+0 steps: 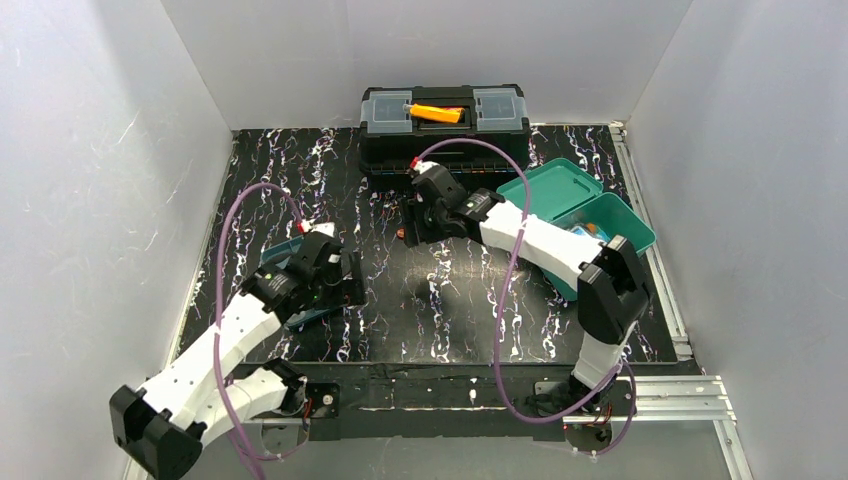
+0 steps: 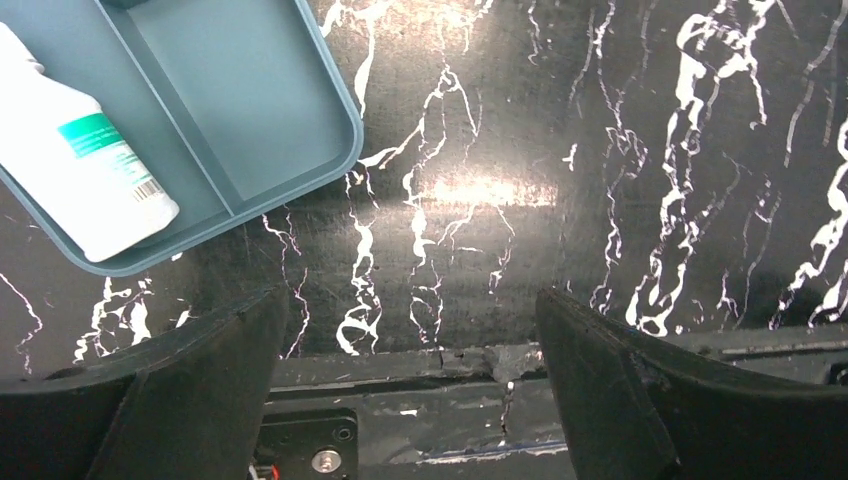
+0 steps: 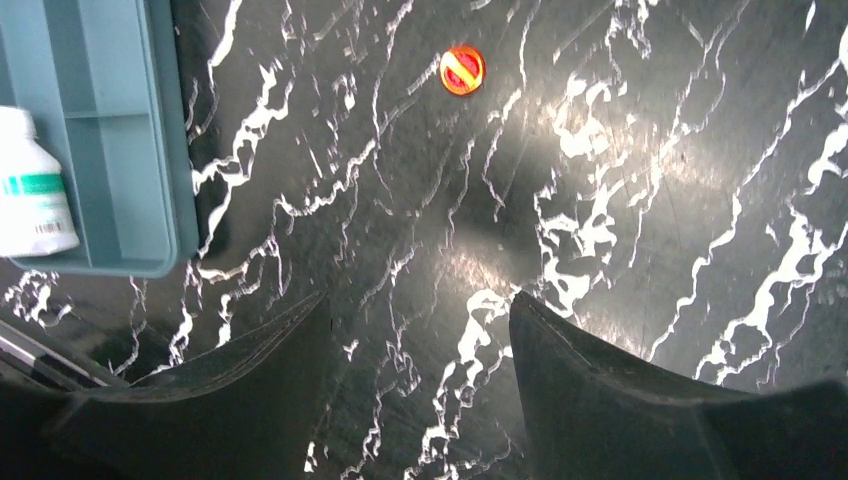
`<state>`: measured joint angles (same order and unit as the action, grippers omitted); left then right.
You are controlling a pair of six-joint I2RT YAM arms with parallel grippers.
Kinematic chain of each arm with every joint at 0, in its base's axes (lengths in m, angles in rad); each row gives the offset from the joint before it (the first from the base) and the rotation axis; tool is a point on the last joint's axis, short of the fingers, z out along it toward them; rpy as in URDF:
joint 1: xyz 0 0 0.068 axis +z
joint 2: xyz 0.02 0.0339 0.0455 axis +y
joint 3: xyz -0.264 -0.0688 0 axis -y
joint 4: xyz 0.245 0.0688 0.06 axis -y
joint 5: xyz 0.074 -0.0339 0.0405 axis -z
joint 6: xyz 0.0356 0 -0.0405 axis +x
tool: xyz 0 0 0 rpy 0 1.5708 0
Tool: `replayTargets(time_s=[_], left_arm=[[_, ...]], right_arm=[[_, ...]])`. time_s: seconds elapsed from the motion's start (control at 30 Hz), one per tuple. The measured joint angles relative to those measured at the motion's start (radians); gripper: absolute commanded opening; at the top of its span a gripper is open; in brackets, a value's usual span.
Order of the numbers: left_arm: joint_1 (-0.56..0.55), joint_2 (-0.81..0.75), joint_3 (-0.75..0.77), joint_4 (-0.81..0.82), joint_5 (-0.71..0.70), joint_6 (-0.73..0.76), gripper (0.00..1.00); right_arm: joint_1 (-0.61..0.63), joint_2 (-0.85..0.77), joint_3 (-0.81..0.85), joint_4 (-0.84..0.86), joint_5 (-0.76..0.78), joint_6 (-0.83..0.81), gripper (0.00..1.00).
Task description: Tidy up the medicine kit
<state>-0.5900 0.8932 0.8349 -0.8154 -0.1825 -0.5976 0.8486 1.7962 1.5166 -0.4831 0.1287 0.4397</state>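
I'm looking at a black marbled worktop (image 1: 450, 310) with the black toolbox (image 1: 445, 140) at the upper centre of the overhead view. The medicine kit (image 1: 570, 190) stands open at the right, partly behind my right arm. A darker teal divided tray (image 2: 240, 110) lies well apart at the left, with a white bottle (image 2: 90, 170) lying in one compartment. The left claw (image 2: 408, 310) and right claw (image 3: 418, 305) are both spread and hold nothing. A small orange-red disc (image 3: 462, 70) lies on the worktop ahead of the right claw.

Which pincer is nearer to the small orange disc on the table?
Right. The right pincer is open just beside the orange disc; the left pincer is farther off, next to the teal tray.
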Motion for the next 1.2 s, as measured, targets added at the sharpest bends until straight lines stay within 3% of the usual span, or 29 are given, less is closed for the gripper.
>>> replayTargets(time_s=[0.23,0.47,0.73,0.97,1.2], left_arm=[[0.032,0.175,0.001,0.058,-0.012,-0.074,0.83],[0.142,0.303,-0.002,0.154,0.014,-0.111,0.72],[0.224,0.450,-0.003,0.228,0.044,-0.113,0.61],[0.245,0.547,0.008,0.249,0.063,-0.101,0.44],[0.248,0.603,0.011,0.266,0.095,-0.086,0.14]], right_arm=[[0.016,-0.153,-0.164,0.012,0.007,0.002,0.71],[0.048,-0.352,-0.299,0.029,0.019,0.001,0.71],[0.068,-0.447,-0.380,0.042,0.026,0.000,0.70],[0.070,-0.459,-0.415,0.049,0.024,0.000,0.69],[0.070,-0.459,-0.422,0.055,0.023,-0.001,0.69]])
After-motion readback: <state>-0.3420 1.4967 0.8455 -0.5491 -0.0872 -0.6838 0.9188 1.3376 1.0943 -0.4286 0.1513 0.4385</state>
